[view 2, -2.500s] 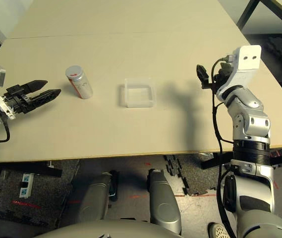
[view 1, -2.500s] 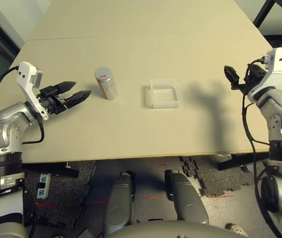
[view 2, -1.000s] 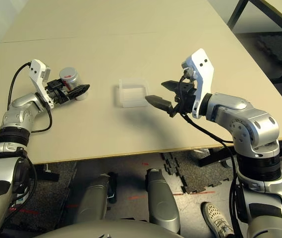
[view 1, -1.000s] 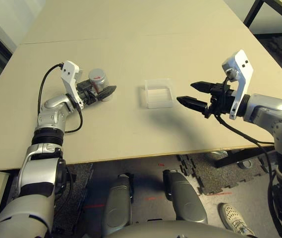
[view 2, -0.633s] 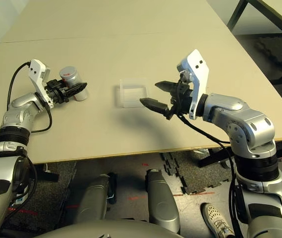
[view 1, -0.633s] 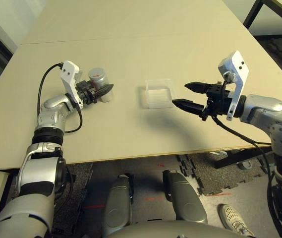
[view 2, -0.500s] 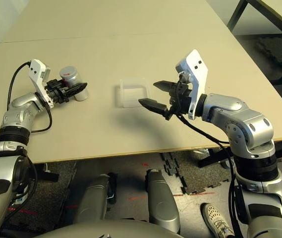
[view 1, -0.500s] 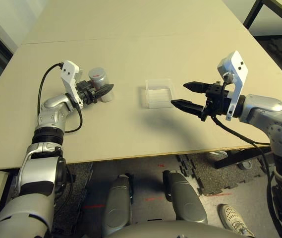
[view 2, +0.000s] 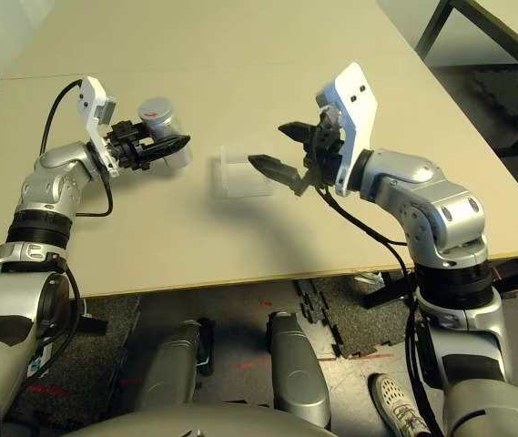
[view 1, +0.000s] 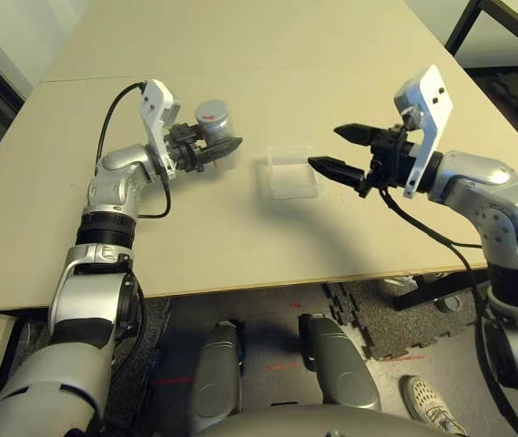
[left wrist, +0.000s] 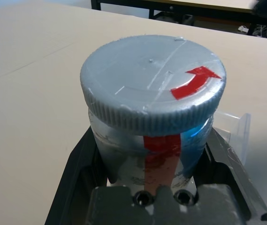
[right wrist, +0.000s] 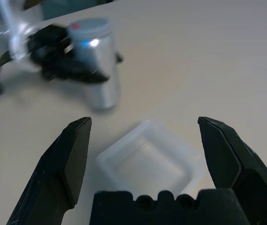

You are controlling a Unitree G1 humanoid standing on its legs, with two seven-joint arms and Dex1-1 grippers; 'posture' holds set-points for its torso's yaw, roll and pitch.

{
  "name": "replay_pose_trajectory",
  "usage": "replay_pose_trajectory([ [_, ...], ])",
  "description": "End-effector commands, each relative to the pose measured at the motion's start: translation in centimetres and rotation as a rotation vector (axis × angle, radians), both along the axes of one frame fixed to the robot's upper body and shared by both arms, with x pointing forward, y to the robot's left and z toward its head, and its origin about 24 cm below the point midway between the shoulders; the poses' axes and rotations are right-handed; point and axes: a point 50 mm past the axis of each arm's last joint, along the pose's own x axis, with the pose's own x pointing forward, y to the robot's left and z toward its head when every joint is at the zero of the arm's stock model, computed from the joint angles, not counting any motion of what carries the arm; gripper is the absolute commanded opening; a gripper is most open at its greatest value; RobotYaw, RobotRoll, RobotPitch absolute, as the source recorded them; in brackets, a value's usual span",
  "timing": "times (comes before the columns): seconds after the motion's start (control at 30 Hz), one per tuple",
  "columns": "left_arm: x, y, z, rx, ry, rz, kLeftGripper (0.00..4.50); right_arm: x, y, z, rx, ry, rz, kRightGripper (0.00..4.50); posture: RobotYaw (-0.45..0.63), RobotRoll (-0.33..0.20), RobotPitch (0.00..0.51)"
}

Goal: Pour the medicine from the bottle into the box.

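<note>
You have the bottle (view 1: pixel 215 123) clamped upright in the left gripper (view 1: pixel 211 153), just beside the box (view 1: pixel 291 170) on its left, while the right gripper (view 1: pixel 339 151) hangs spread wide and empty just beside the box's right edge. My read: the carry is under way, and next the cap (left wrist: pixel 153 87) must come off before tipping. Your left wrist view shows that cap seated, with its red arrow, which the head views leave unclear.

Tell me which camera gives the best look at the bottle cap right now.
The left wrist view: the bottle sits close up in the left gripper, its grey cap with the red arrow plain. Both eye views show it small and distant; the right wrist view shows it blurred beyond the box.
</note>
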Motion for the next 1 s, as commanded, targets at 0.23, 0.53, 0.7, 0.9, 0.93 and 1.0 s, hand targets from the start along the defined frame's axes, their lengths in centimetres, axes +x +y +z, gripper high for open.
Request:
replay_pose_trajectory([
  [0.23,0.4,-3.2,0.2,0.026,-0.007,-0.084,2.58,0.8,3.3,0.2,-0.026,-0.031,-0.011,4.5,-0.17,0.0,0.11],
  [0.53,0.5,-5.1,0.1,0.034,-0.002,-0.125,2.56,1.1,5.0,0.2,-0.071,-0.018,-0.046,4.5,-0.19,0.0,0.109],
  [0.7,0.7,-5.6,0.0,0.04,0.0,-0.131,2.56,1.1,5.4,-0.1,-0.079,-0.007,-0.041,4.5,-0.19,0.0,0.11],
  [0.9,0.7,-6.3,-0.6,0.073,0.007,-0.144,2.56,1.3,5.7,0.0,-0.077,-0.007,-0.041,4.5,-0.19,0.0,0.118],
  [0.93,0.7,-6.4,-0.8,0.078,0.011,-0.147,2.56,1.3,5.7,0.1,-0.074,-0.008,-0.042,4.5,-0.19,0.0,0.118],
  [1.0,0.7,-6.4,-1.1,0.079,0.018,-0.148,2.56,1.3,5.8,0.2,-0.071,-0.01,-0.041,4.5,-0.19,0.0,0.118],
])
